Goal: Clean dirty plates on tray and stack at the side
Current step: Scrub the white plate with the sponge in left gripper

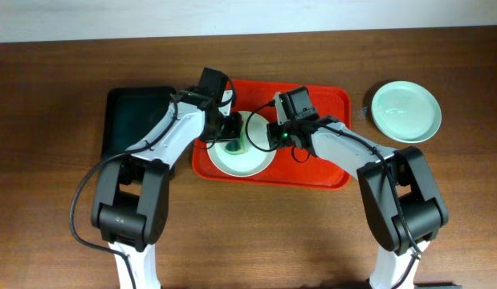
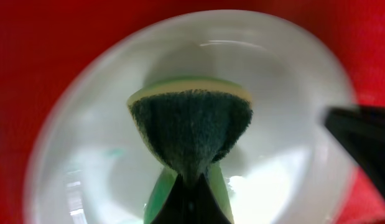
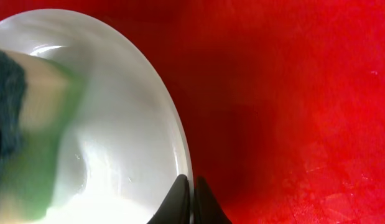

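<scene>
A white plate (image 1: 250, 160) lies on the red tray (image 1: 328, 164). A pale mint-green plate (image 1: 405, 111) sits on the table at the right. My left gripper (image 1: 232, 138) is shut on a green and dark sponge (image 2: 190, 134) pressed onto the white plate (image 2: 292, 124). My right gripper (image 3: 190, 193) is shut on the white plate's rim (image 3: 173, 118), red tray (image 3: 292, 112) beside it.
A dark green-black tray (image 1: 134, 116) lies left of the red tray, partly under my left arm. The wooden table (image 1: 47, 160) extends on both sides.
</scene>
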`<state>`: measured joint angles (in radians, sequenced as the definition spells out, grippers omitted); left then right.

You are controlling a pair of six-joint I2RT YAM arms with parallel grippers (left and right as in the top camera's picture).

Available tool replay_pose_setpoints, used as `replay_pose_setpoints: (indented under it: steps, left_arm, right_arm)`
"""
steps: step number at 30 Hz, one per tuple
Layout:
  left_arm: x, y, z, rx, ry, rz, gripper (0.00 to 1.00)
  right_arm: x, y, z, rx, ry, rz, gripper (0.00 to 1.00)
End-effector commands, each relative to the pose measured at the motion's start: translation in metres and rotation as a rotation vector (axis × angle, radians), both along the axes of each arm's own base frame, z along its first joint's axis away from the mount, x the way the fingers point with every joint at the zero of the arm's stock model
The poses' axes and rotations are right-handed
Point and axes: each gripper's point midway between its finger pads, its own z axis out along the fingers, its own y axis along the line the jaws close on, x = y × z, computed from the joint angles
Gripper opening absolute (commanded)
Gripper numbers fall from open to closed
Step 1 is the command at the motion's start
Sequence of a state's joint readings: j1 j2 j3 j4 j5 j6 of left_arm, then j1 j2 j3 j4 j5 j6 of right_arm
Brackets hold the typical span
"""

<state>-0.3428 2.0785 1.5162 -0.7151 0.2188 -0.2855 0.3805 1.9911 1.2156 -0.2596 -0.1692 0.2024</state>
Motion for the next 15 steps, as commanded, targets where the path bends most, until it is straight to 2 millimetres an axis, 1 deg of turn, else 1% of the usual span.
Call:
replay_pose_setpoints:
  steps: [1, 3, 4, 6, 7, 8, 9, 10, 11, 13, 14, 15]
  left_arm:
    - [0.017, 0.056, -0.006, 0.298, -0.079, 0.119, 0.0]
    - [0.021, 0.081, -0.003, 0.438, -0.115, 0.158, 0.0]
    - [0.024, 0.105, 0.006, 0.572, -0.154, 0.194, 0.0]
    - [0.029, 0.103, 0.019, 0.56, -0.156, 0.222, 0.0]
    - [0.033, 0.091, 0.029, 0.497, -0.152, 0.227, 0.0]
    - [0.039, 0.052, 0.044, 0.285, -0.128, 0.177, 0.0]
    - [0.039, 0.02, 0.053, 0.116, -0.102, 0.126, 0.0]
    - [0.033, -0.006, 0.056, -0.026, -0.063, 0.075, 0.0]
    - [0.03, -0.01, 0.053, -0.043, -0.045, 0.065, 0.0]
    - [0.023, -0.011, 0.036, -0.025, 0.003, 0.058, 0.0]
    - [0.017, -0.012, 0.018, -0.004, 0.048, 0.052, 0.0]
    - [0.014, -0.013, 0.006, 0.009, 0.074, 0.047, 0.0]
  right_arm:
    - [0.001, 0.001, -0.003, -0.014, 0.001, 0.001, 0.04]
    - [0.0, 0.0, -0.004, -0.015, 0.004, 0.001, 0.04]
    - [-0.001, 0.0, -0.004, -0.017, 0.008, 0.001, 0.04]
    - [-0.001, 0.0, -0.004, -0.016, 0.007, 0.001, 0.04]
    - [-0.001, 0.0, -0.004, -0.016, 0.007, 0.001, 0.04]
    - [-0.001, 0.0, -0.004, -0.016, 0.007, 0.001, 0.04]
    - [-0.001, 0.0, -0.004, -0.016, 0.007, 0.001, 0.04]
    - [-0.001, 0.0, -0.004, -0.016, 0.007, 0.001, 0.04]
    - [-0.001, 0.0, -0.004, -0.016, 0.007, 0.001, 0.04]
    - [-0.001, 0.0, -0.004, -0.016, 0.007, 0.001, 0.04]
    - [-0.001, 0.0, -0.004, -0.016, 0.007, 0.001, 0.04]
    - [-0.001, 0.0, -0.004, -0.016, 0.007, 0.001, 0.04]
